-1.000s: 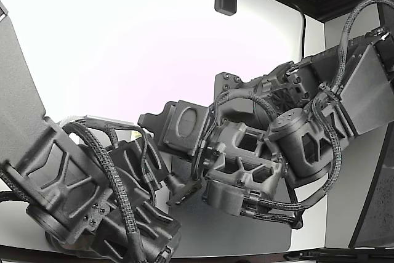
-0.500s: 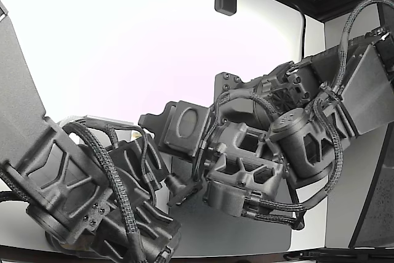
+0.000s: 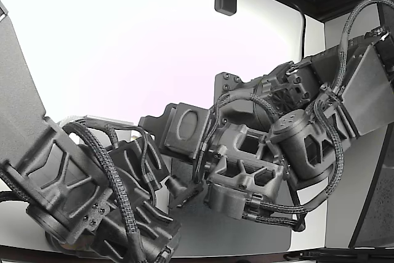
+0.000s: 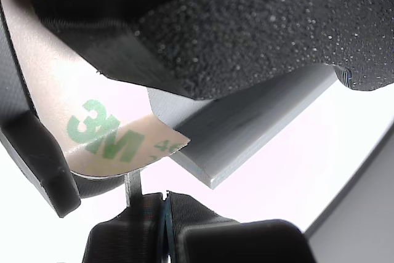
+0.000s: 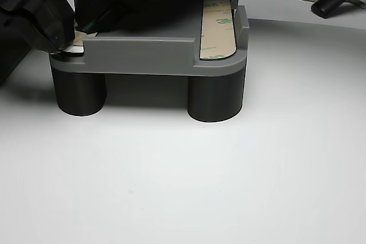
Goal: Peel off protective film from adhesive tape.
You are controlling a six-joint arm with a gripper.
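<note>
At the corner of the grey fixture (image 5: 140, 55), my gripper (image 4: 132, 173) has its jaws closed just short of the end of the protective film (image 4: 114, 137), still on the metal strip (image 4: 246, 143). I have no hold yet; a hurried or steep pull could slip or tear the liner. Green "3M" is printed on it, and on the second taped strip (image 5: 217, 27).
</note>
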